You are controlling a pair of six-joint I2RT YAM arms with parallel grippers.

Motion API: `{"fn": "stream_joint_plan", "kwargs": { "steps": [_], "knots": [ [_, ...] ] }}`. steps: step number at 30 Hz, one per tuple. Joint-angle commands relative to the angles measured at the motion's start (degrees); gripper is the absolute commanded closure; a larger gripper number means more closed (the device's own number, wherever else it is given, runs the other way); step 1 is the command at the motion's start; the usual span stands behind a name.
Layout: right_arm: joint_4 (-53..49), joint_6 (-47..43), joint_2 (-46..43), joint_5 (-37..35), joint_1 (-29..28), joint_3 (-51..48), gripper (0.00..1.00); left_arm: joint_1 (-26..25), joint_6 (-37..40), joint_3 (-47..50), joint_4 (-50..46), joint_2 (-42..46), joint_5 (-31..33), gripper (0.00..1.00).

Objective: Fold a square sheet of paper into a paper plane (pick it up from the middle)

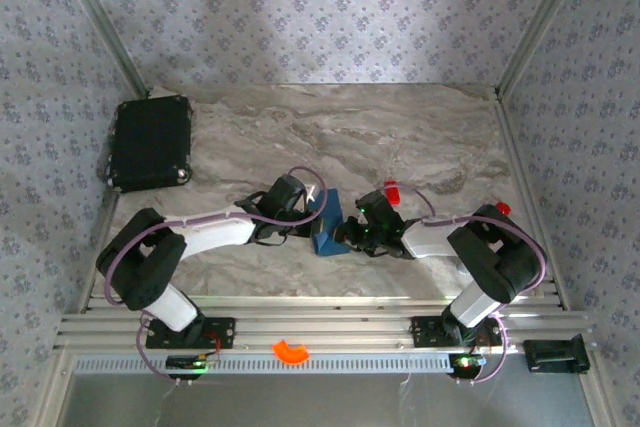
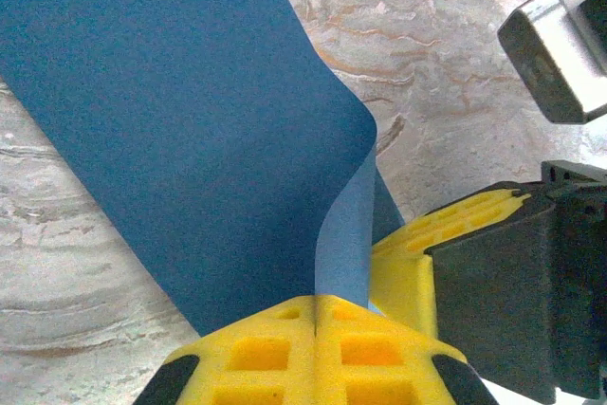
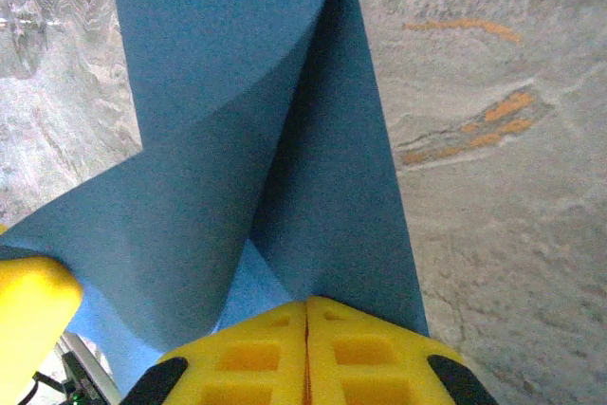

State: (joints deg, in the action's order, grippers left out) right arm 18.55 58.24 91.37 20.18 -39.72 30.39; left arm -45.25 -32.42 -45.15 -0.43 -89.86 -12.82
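Between both grippers we note the square sheet of paper [image 1: 327, 231], curled. The left gripper [image 2: 316, 303] and the right gripper [image 3: 305, 305] each pinch it, jaws fully closed, crowding one another. A red block [image 1: 392, 190] sits just beyond the right gripper; a black case [image 1: 150, 142] lies well left.

Table top [image 1: 400, 137]: marble pattern, grey-beige. 3 walls [image 1: 320, 7]: lilac floral wallpaper. 2 aluminium posts [image 1: 100, 22] at rear corners. Lighting even.
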Motion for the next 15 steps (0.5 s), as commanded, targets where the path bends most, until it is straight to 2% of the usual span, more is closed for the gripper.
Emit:
{"fn": "stream_joint_plan", "kwargs": {
  "steps": [1, 15],
  "knots": [
    [-7.2, -1.9, 0.5, -1.3, 0.3, -0.2, 0.91, 0.3, 2.0, -1.6, -2.0, -1.3, 0.1, 0.98],
    [-8.9, -3.1, 0.4, -0.3, 0.3, 1.4, 0.90, 0.5, 3.5, -4.1, -2.8, -5.0, 1.8, 0.98]
  ]
}}
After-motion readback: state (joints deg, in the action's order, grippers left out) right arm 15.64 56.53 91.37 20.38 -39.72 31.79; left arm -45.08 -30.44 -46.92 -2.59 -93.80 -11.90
